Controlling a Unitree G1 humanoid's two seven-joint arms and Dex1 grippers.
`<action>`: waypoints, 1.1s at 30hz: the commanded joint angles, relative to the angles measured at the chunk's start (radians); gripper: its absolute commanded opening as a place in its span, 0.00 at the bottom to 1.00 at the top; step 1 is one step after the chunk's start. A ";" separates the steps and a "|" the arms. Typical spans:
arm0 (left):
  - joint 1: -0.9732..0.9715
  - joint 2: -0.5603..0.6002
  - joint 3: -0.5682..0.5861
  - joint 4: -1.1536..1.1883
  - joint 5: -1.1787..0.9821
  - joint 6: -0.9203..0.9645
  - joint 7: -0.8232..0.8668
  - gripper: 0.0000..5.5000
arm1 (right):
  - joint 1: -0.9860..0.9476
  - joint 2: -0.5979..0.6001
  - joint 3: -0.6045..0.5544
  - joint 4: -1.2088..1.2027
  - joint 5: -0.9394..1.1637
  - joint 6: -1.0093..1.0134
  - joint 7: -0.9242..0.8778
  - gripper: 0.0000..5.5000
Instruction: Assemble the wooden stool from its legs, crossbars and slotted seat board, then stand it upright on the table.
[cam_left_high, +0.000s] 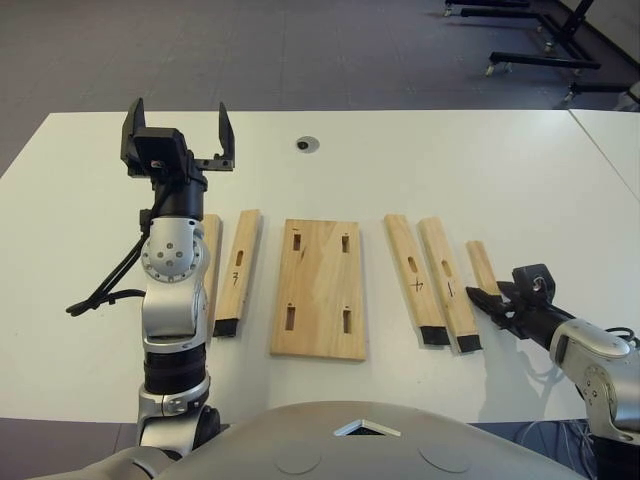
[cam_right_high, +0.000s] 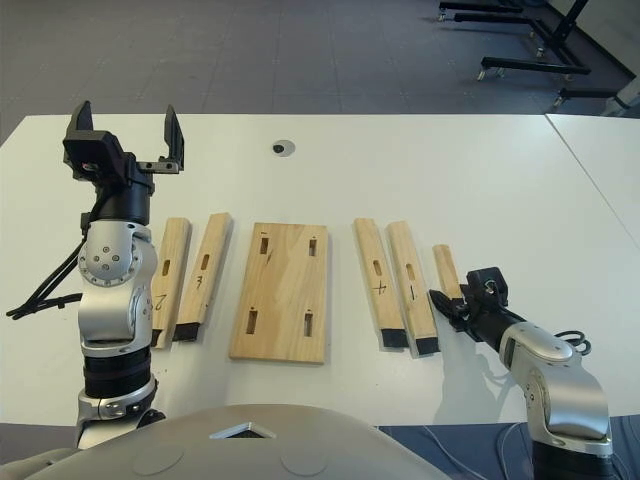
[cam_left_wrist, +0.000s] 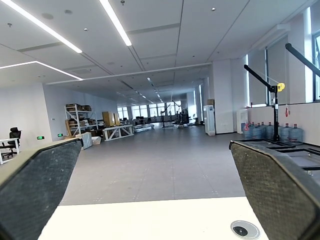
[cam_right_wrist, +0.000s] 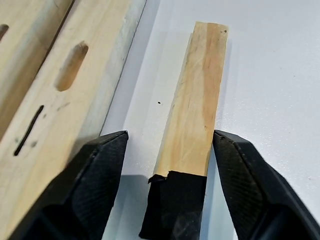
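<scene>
**Left eye view:** The seat board (cam_left_high: 318, 290) lies flat in the middle of the table (cam_left_high: 450, 170), its four slots empty, with legs (cam_left_high: 416, 280) paired on either side. The short crossbar (cam_left_high: 481, 264) lies rightmost, its long axis running away from the robot. Its near end sits at the right gripper (cam_left_high: 488, 297), the nearer arm. The left gripper (cam_left_high: 179, 122) is raised, spread and holding nothing.

**Left wrist view:** Its fingers (cam_left_wrist: 35, 190) gape above the far table edge.

**Right wrist view:** Spread fingers (cam_right_wrist: 95, 175) flank the crossbar's black-tipped end, apparently not yet clamped.
</scene>
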 joint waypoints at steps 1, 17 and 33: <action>-0.015 0.006 0.004 0.002 -0.003 0.011 -0.007 0.98 | 0.006 0.026 0.018 0.044 -0.026 0.020 -0.049 0.43; -0.054 0.018 0.012 0.051 -0.018 0.006 -0.030 0.98 | -0.080 0.079 0.036 0.106 -0.040 -0.067 -0.141 0.23; -0.259 0.007 0.133 0.128 -0.759 0.302 -0.339 0.98 | -0.518 0.159 0.203 -0.114 -0.001 -0.458 -0.100 0.23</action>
